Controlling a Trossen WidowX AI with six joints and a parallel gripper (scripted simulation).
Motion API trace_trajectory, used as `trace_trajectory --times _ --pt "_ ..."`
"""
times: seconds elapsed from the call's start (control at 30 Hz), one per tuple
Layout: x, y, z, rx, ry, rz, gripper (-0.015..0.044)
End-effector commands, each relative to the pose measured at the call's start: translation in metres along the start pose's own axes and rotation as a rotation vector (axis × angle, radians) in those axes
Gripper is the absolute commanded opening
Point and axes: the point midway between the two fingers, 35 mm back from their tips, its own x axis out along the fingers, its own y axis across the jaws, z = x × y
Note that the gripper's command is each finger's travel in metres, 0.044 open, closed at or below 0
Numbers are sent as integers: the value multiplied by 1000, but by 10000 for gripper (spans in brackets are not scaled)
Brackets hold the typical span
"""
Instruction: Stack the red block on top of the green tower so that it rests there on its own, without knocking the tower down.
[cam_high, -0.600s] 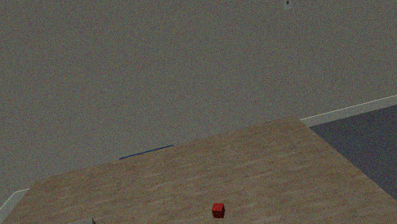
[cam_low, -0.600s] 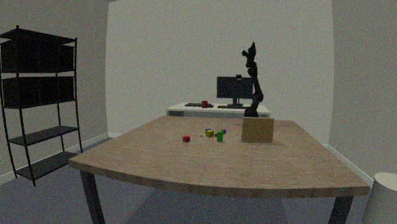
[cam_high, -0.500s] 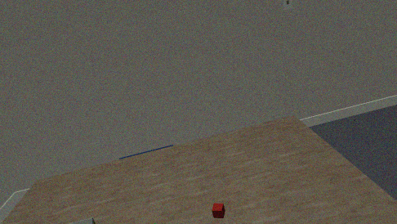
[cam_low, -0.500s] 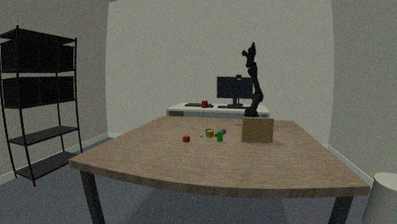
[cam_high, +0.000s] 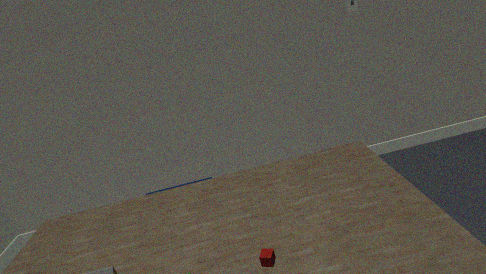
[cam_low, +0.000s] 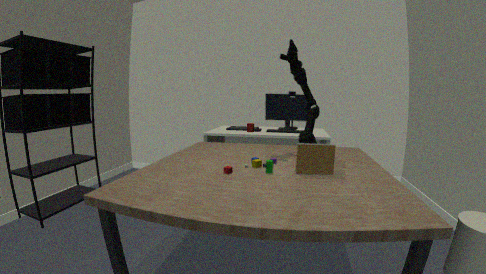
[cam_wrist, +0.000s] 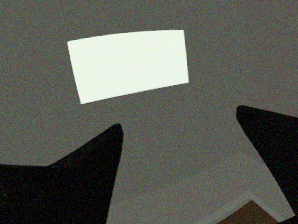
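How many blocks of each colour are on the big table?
Red block: 1
Yellow block: 1
Green tower: 1; too small to count its blocks
Purple block: 1
Blue block: 1, partly hidden
Total: 5 coloured things that I can tell apart

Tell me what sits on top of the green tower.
Nothing rests on the green tower. The red block lies apart on the table. A yellow block stands beside the tower; blocks behind it are partly hidden.
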Motion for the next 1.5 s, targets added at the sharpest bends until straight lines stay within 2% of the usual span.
trace_trajectory --times 0.0,0.37,0.67,1.03,1.47 --pt "25 -53 48 11 -133 -135 440" --pt "39 -179 146 -18 -357 -484 440" --pt "16 -292 223 -15 -559 -818 440" --pt "-61 -425 292 -32 -742 -1310 440" --pt "-183 -544 319 -11 -783 -1896 440"
